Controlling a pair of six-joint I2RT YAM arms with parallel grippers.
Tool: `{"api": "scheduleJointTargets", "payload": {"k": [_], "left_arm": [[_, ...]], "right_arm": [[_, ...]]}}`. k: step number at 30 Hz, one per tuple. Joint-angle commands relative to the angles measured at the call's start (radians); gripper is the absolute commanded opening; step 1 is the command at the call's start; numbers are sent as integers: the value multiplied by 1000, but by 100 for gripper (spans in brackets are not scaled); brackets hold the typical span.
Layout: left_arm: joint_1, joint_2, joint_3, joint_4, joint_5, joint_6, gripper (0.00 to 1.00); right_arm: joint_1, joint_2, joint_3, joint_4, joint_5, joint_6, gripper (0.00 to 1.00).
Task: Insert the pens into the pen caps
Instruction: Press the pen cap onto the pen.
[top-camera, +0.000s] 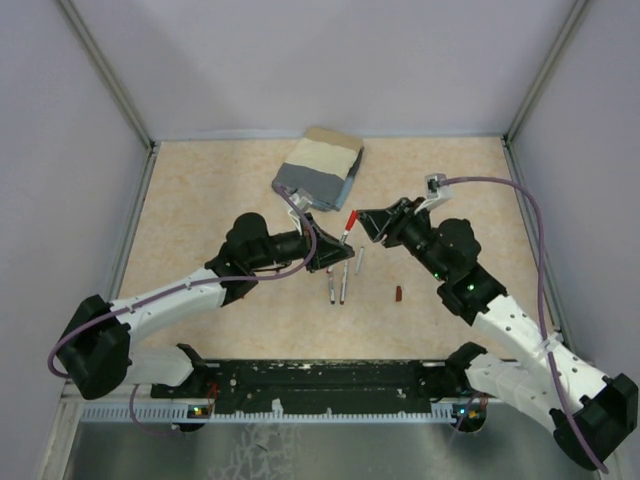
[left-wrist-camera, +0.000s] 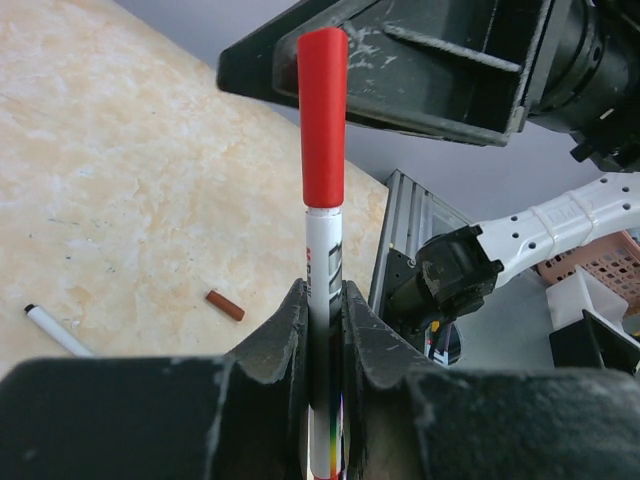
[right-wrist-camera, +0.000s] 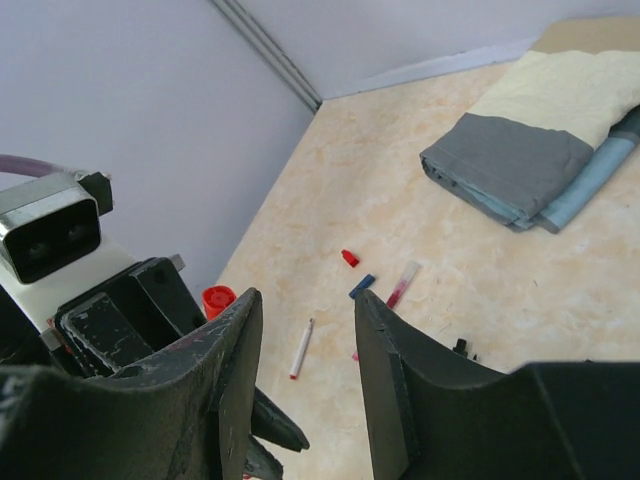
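Beige tabletop (top-camera: 200, 200), folded cloth (top-camera: 320, 168) at back, brown-red cap (top-camera: 398, 294) near loose pens (top-camera: 344, 285).

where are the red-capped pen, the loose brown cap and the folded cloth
red-capped pen (left-wrist-camera: 320, 245), left wrist view, white barrel below the cap
brown cap (left-wrist-camera: 225, 305), left wrist view, its middle
folded cloth (right-wrist-camera: 505, 165), right wrist view, grey top layer

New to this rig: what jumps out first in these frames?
A red-capped pen is clamped in the left end effector, mid-table, its cap pointing at the right end effector, which stands open close by. Behind them lies a folded grey-and-cream cloth; loose pens and a brown-red cap lie nearer the bases.
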Motion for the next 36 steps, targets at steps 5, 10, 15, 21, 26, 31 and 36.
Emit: {"api": "scheduleJointTargets", "payload": {"k": [5,10,15,21,26,31,36], "left_arm": [[-3,17,17,47,40,-5,0],[-3,14,17,48,35,-8,0],[-3,18,16,51,37,-8,0],[-3,23,12,59,45,-12,0],[-3,27,15,58,56,-11,0],[-3,27,15,57,62,-10,0],[-3,28,17,57,62,-7,0]], "right_arm": [[3,24,15,195,-124,27,42],[4,-10,16,118,-42,21,41],[3,-66,18,49,96,11,40],[4,-86,3,182,30,-9,40],[3,-9,35,222,-102,6,40],[3,53,55,195,-152,20,40],[3,81,59,204,-200,23,31]]}}
